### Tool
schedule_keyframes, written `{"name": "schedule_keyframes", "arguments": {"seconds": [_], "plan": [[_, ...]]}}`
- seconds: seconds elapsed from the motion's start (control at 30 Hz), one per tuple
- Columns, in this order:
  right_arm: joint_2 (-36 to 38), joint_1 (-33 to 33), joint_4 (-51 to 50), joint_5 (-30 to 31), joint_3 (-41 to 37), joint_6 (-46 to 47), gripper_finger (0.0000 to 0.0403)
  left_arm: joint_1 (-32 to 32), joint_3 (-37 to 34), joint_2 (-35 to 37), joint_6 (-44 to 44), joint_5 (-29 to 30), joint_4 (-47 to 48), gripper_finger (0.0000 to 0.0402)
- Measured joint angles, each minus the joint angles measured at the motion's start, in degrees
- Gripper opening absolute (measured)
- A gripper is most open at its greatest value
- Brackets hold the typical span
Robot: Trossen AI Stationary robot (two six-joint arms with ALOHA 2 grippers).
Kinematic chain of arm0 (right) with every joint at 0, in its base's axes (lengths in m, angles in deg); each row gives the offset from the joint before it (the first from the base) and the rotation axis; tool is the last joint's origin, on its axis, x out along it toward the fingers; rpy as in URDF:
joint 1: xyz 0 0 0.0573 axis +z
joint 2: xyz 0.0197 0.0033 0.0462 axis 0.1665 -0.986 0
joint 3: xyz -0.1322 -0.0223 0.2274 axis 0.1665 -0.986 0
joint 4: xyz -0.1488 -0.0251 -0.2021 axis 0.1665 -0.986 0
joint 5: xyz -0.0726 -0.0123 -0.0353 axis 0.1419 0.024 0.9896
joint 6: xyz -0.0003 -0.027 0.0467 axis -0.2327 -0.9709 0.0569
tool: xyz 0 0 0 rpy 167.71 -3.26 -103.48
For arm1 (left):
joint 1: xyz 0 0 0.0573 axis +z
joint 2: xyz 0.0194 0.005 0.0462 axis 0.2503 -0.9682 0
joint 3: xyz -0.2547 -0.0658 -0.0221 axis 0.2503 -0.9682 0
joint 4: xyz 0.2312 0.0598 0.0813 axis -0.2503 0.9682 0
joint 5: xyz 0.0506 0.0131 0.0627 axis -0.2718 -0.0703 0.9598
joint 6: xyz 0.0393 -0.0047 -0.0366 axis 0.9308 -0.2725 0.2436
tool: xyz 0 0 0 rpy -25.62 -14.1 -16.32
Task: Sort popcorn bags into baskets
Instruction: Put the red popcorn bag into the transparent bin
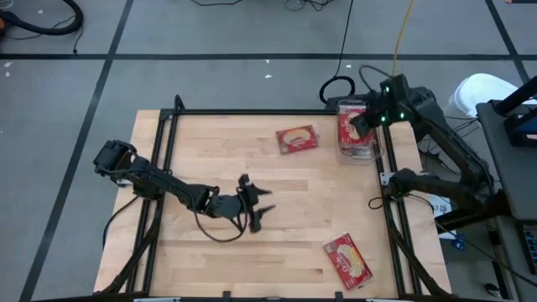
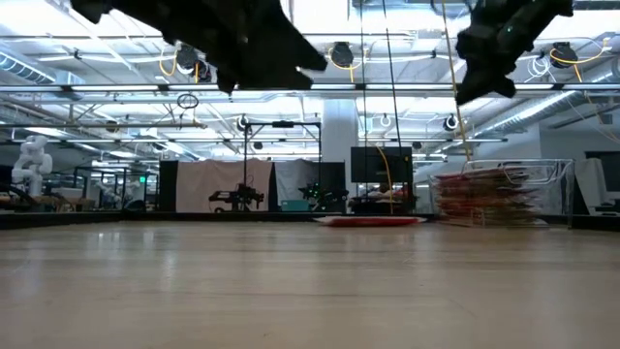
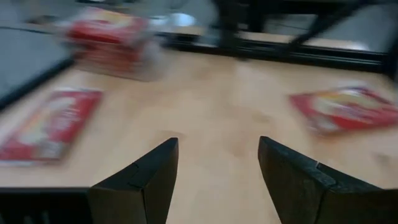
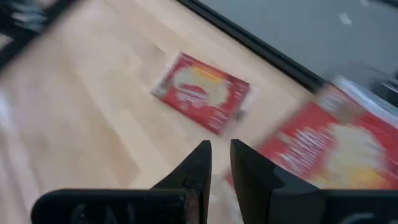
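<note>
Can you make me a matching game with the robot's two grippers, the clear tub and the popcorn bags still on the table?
Things:
1. left gripper
2. right gripper
3. clear tub
4. loose popcorn bag

Places or states:
A. stacked full of red bags, at the table's far right corner
B. lying flat near the table's front right edge
C. fingers wide apart and empty, over the middle of the table
D. up above the tub, fingers nearly together with nothing between them

Pairs: 1-C, 2-D, 3-A, 4-B
</note>
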Motion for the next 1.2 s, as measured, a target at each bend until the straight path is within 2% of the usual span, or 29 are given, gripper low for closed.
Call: {"name": "schedule_keyframes", "arguments": {"seconds": [0.13,0.27,0.37,0.43,0.5,0.57,0.7,0.9,1.07,1.2], "plan": [[6.65,11.47,11.52,3.37,-7.13,8.90,0.0054,3.84,0.00,-0.02,1.77,1.62,-0.35,0.0227],[9.80,24.88,26.53,13.46,-17.18,14.66,0.0054,10.13,0.00,-0.04,0.18,1.74,-0.40,0.0227],[7.42,34.36,40.17,21.86,-25.23,17.13,0.0054,13.95,0.00,-0.04,-0.84,1.86,-0.43,0.0227],[3.18,38.90,48.16,27.64,-28.50,17.85,0.0054,15.96,0.00,-0.04,-0.85,1.81,-0.44,0.0227],[-2.28,41.72,54.14,30.96,-29.37,17.83,0.0054,17.58,0.00,-0.04,-0.86,1.53,-0.44,0.0227],[-8.60,42.81,59.28,33.00,-28.57,17.30,0.0054,18.91,0.00,-0.04,-0.89,0.47,-0.49,0.0227],[-22.14,41.47,63.76,33.07,-24.63,16.22,0.0054,20.69,0.00,-0.06,-1.05,-2.36,-0.49,0.0227],[-39.26,38.63,63.87,32.95,-16.44,13.72,0.0054,22.19,0.00,-0.06,0.24,-2.47,-0.32,0.0227],[-47.94,36.99,62.73,33.00,-10.58,11.68,0.0054,21.83,0.00,-0.06,-0.85,-3.08,1.47,0.0227],[-50.45,37.02,60.19,31.84,-8.00,12.87,0.0054,20.68,0.00,-0.08,-1.24,-3.13,3.00,0.0227]]}}
